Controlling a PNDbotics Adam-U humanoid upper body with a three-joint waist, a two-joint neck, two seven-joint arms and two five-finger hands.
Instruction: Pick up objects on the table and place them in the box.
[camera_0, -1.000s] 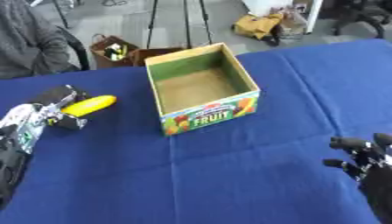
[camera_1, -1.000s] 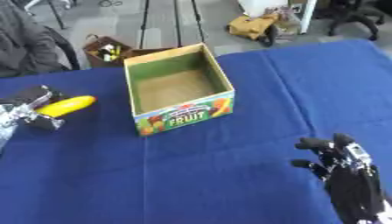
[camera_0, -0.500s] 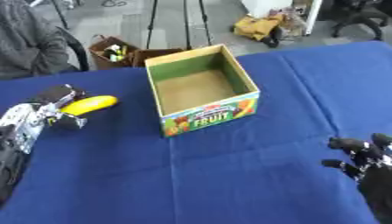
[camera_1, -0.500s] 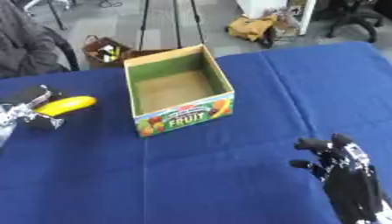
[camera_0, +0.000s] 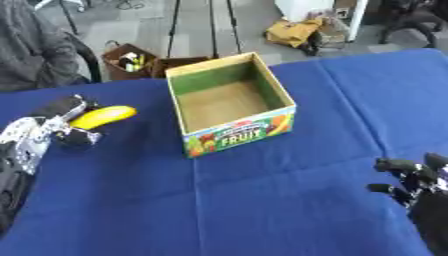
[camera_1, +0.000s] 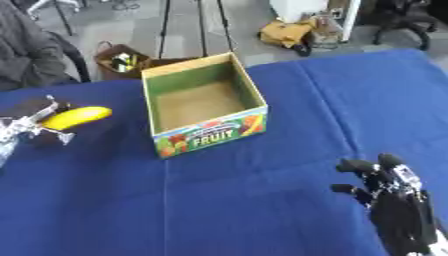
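Blue-clothed surface (camera_0: 262, 210), slightly askew in view. Open cardboard box (camera_0: 231, 111) near the middle, toward the far side — green inner walls, brown floor showing, fruit print and the word FRUIT on the near wall. Upright, flaps not visible, nothing seen inside.

Yellow banana (camera_0: 102, 116) at the left, well apart from the box, lying roughly level with its long axis pointing toward the box. Held at its near end by the left hand (camera_0: 54, 125): black fingers (camera_0: 77, 137) curled round the fruit from below and behind, silver wrist parts trailing toward the lower left edge. Cannot tell whether the banana is touching the cloth or lifted just off it.

Right hand (camera_1: 389, 192) at the lower right corner, over bare cloth, well clear of box and banana. Fingers pointing left, about level, spread and relaxed — holding nothing.

Beyond the far edge: tripod legs (camera_0: 213, 25), a brown bag (camera_0: 131, 59) on the floor, a yellow-tan bundle (camera_0: 293, 32).
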